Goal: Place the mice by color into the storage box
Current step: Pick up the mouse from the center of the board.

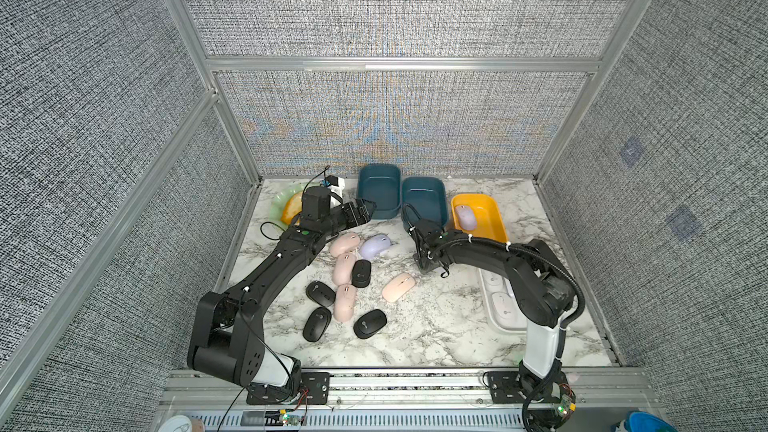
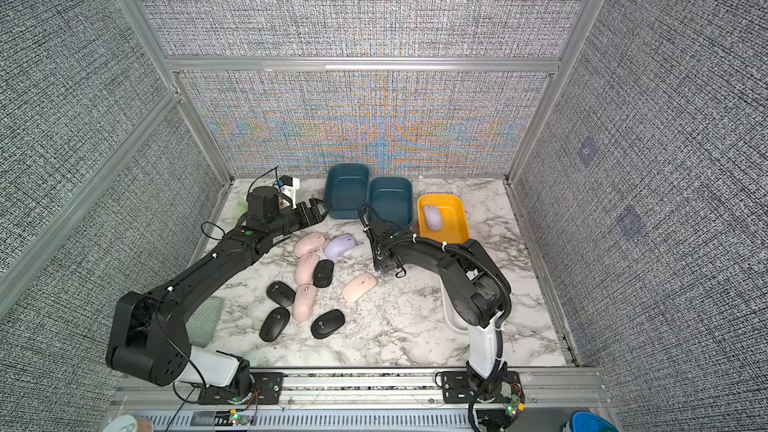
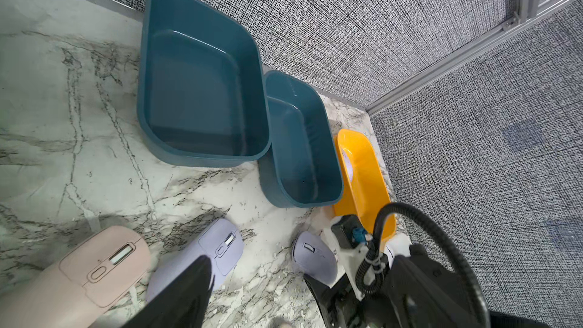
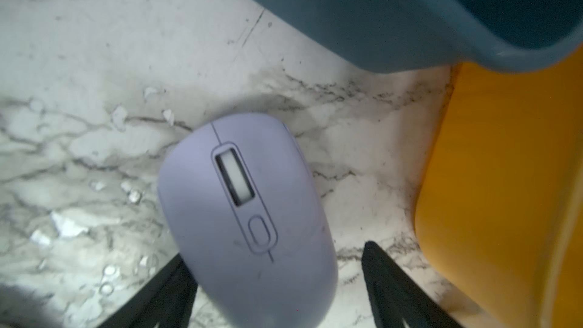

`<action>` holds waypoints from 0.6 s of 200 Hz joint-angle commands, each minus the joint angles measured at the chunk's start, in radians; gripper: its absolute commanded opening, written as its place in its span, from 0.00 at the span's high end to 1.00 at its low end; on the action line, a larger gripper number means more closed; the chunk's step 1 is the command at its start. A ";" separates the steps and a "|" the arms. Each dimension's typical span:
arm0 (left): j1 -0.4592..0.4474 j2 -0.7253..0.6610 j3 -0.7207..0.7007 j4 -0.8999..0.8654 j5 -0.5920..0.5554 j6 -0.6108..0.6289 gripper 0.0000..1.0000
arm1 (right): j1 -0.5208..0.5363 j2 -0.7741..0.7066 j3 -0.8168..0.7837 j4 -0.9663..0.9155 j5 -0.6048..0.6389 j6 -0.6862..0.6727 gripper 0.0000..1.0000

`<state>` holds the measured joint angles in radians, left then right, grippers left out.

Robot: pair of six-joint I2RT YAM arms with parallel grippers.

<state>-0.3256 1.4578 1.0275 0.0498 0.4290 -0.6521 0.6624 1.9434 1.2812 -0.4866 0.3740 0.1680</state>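
The right hand (image 4: 274,250) stands open astride a lilac mouse (image 4: 246,216) lying on the counter (image 1: 415,334) near the yellow box (image 1: 488,218); a second lilac mouse (image 1: 465,216) lies inside that box; the left hand (image 1: 366,210) hangs open near the blue boxes (image 1: 380,189), holding nothing; pink mice (image 1: 345,243) and black mice (image 1: 320,293) lie clustered mid-counter with a third lilac mouse (image 1: 375,246).

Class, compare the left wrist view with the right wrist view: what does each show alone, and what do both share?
Left wrist only: a pink mouse, the lilac mouse beside it, and the outer teal box. Right wrist only: both fingers of the right gripper straddling the other lilac mouse, one clearly apart from it. Shared: that mouse, the inner teal box, the yellow box and the marble table.
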 commanded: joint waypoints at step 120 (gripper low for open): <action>0.001 0.029 0.013 0.007 0.051 -0.001 0.10 | -0.011 -0.075 -0.079 0.057 -0.128 0.057 0.44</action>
<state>-0.3256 1.4845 1.0321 0.0509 0.4706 -0.6548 0.6430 1.8729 1.2018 -0.4339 0.2146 0.2028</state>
